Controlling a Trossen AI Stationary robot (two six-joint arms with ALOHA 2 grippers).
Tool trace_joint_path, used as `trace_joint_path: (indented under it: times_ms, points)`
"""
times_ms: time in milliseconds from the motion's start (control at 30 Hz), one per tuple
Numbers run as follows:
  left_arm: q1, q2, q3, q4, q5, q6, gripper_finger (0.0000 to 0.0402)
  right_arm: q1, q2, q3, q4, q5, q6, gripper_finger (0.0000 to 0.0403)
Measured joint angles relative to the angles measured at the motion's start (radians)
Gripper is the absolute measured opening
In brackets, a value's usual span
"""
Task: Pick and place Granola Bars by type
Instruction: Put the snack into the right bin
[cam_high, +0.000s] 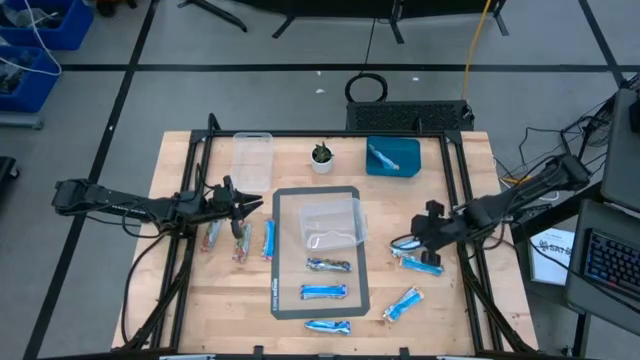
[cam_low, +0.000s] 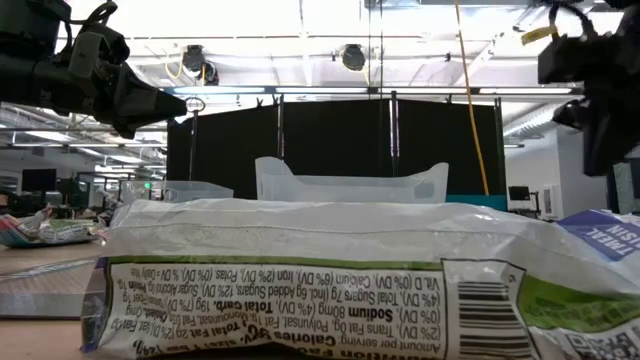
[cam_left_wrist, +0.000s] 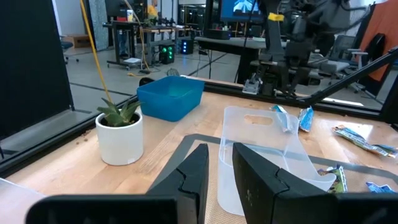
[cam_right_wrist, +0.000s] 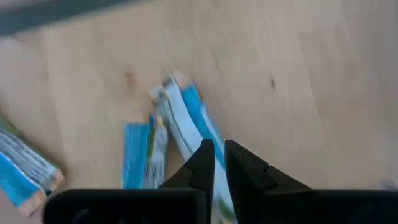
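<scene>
A blue-and-white granola bar (cam_right_wrist: 189, 121) lies below the empty right pincer (cam_right_wrist: 219, 163), beside other bars (cam_high: 418, 263) on the bench (cam_high: 480, 290) at its right side. More bars (cam_high: 325, 292) lie on the grey mat (cam_high: 277, 250). The left pincer (cam_left_wrist: 219, 177) hovers beside the clear tub (cam_high: 332, 224), fingers narrowly apart, holding nothing.

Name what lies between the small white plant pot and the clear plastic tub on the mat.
Nothing: in the high view, bare wood and mat edge separate the white plant pot from the clear plastic tub.
</scene>
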Motion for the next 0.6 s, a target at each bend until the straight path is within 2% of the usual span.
trace_joint_path:
  times_ms: [167,367,467,600]
  points:
    - [0.000,0.000,0.000,0.000,0.000,0.000,0.0079,0.001,0.083,0.018,0.042,-0.137,0.081,0.0095]
    - [0.000,0.000,0.000,0.000,0.000,0.000,0.0079,0.000,0.149,0.018,0.017,-0.134,0.090,0.0174]
    - [0.000,0.000,0.000,0.000,0.000,0.000,0.0079,0.000,0.172,0.018,0.006,-0.120,0.087,0.0192]
    - [0.000,0.000,0.000,0.000,0.000,0.000,0.0079,0.000,0.194,0.018,-0.014,-0.105,0.084,0.0195]
